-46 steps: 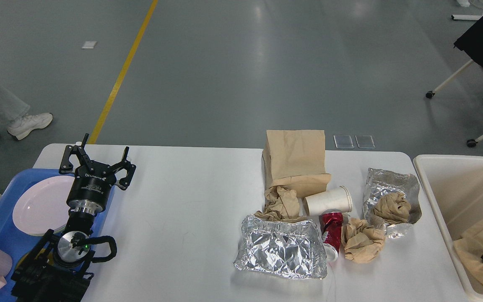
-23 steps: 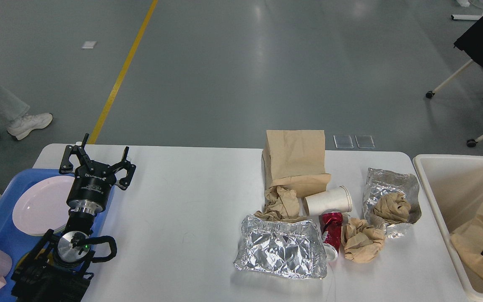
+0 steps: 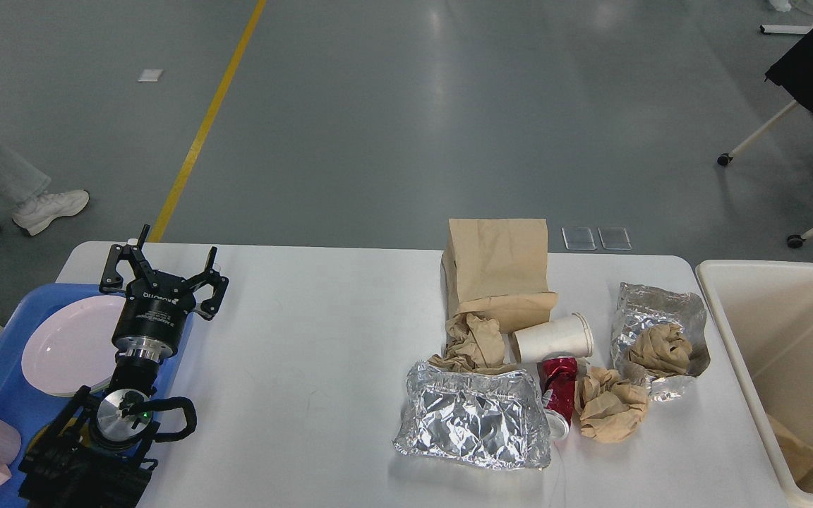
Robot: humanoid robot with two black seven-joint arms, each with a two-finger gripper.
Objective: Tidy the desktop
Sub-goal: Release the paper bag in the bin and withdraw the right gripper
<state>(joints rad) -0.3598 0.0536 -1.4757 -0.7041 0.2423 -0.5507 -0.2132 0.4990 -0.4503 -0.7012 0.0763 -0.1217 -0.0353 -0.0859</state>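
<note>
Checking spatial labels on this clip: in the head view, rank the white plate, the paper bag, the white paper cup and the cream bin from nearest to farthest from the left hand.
1. White plate, on the blue tray, just left of and below the left hand.
2. Paper bag, mid-table, to the right.
3. White paper cup, lying just past the bag.
4. Cream bin, beyond the desktop's right end.

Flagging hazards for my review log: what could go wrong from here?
The white paper cup lying on its side could roll when the neighbouring crumpled brown paper is pulled. The crushed red can sits wedged between the crinkled silver foil tray and another paper wad, so grasping it may drag them.
</note>
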